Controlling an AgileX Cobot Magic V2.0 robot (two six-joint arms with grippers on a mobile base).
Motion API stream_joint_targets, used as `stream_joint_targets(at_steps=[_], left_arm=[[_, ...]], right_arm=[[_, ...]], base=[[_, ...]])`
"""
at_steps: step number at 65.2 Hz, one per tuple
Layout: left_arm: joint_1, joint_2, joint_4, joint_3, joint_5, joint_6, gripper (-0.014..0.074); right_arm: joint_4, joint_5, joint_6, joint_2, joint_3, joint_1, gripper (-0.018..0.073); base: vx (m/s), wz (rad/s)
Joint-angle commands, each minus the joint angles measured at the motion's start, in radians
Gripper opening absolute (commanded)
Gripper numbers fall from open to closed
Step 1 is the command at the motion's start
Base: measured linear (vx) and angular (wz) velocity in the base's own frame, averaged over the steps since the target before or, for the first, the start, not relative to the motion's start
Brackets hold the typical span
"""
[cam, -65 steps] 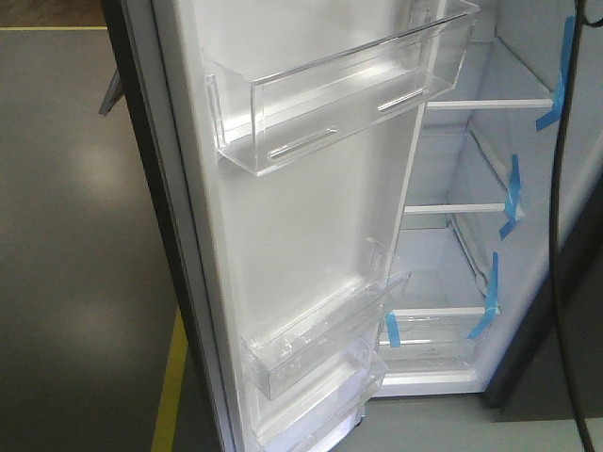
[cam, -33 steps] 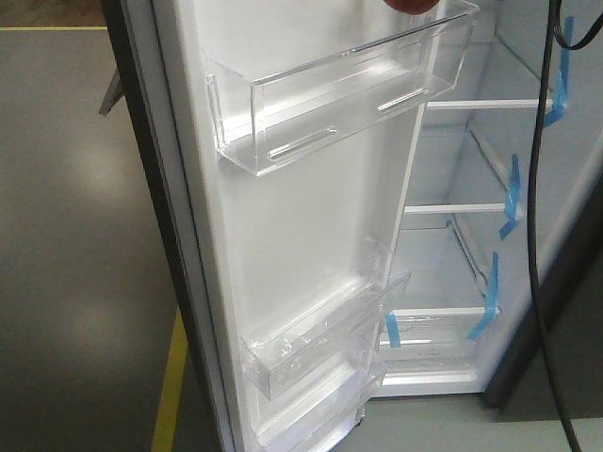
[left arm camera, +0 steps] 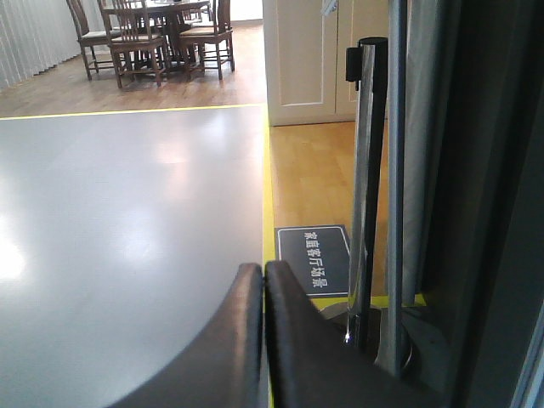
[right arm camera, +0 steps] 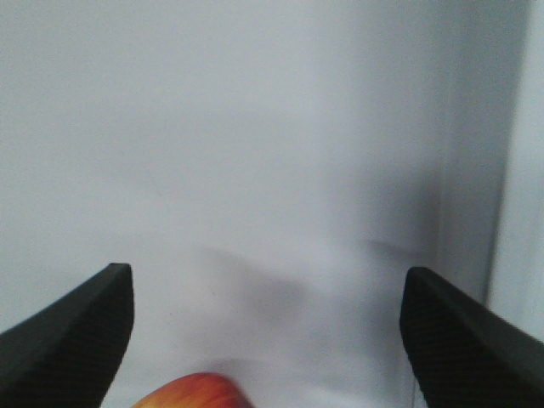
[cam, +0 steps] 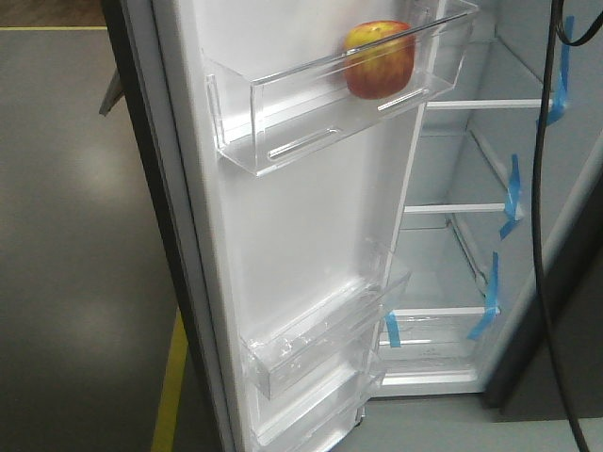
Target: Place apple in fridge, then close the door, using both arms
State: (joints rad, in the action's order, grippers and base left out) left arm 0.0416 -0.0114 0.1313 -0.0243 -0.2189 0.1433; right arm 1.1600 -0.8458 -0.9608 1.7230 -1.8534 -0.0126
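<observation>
I'm seeing the open door (cam: 311,226) jutting across the left, its bin (cam: 283,113) holding the apple (cam: 379,59); a cable (cam: 535,235) is hanging before the fridge (cam: 443,254) shelves on the right.

Staged home set in a lab or test hall, not a lived-in house. The smooth grey floor (left arm camera: 127,221) is edged with yellow tape lines (left arm camera: 267,170) — a marked work zone. Past the line, wood flooring (left arm camera: 314,170), a dining table (left arm camera: 170,8) with wooden chairs (left arm camera: 127,38) and white cabinet doors (left arm camera: 310,55) mimic a dining room. A barrier post (left arm camera: 365,187) and a dark floor sign (left arm camera: 313,259) with Chinese characters sit at the boundary. The fridge (cam: 443,160) carries blue tape (cam: 513,193) strips at its shelf ends — test-rig marking.
</observation>
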Motion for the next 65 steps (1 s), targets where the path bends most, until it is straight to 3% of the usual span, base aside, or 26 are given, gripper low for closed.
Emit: stream_joint_targets(at_steps=[1,10,17,32,47,65], left_arm=[[-0.006,-0.016,-0.007,-0.029,0.068,0.000,-0.0006],[-0.006,-0.016,-0.007,-0.029,0.068,0.000,-0.0006],[-0.006,-0.016,-0.007,-0.029,0.068,0.000,-0.0006],[-0.006,-0.016,-0.007,-0.029,0.068,0.000,-0.0006],[-0.006,-0.016,-0.007,-0.029,0.068,0.000,-0.0006],[-0.006,-0.016,0.001,-0.029,0.084,0.000,-0.0006]], right_arm=[[0.073,0.038,-0.001,-0.067,-0.032,0.001,0.0578],[0.088,0.034,-0.003,-0.117,-0.032,0.001,0.0505],[0.086,0.019,-0.003,-0.161,-0.032,0.001,0.0394],[0.086,-0.037,0.000,-0.255,-0.026,0.001,-0.0015],[0.022,-0.099,0.047,-0.361,0.053,0.001,-0.0005],[-0.038,-0.076,0.040,-0.571,0.398,0.001,-0.0005]], base=[[0.00,0.00],[0.00,0.00],[0.00,0.00],[0.00,0.00],[0.00,0.00],[0.00,0.00]])
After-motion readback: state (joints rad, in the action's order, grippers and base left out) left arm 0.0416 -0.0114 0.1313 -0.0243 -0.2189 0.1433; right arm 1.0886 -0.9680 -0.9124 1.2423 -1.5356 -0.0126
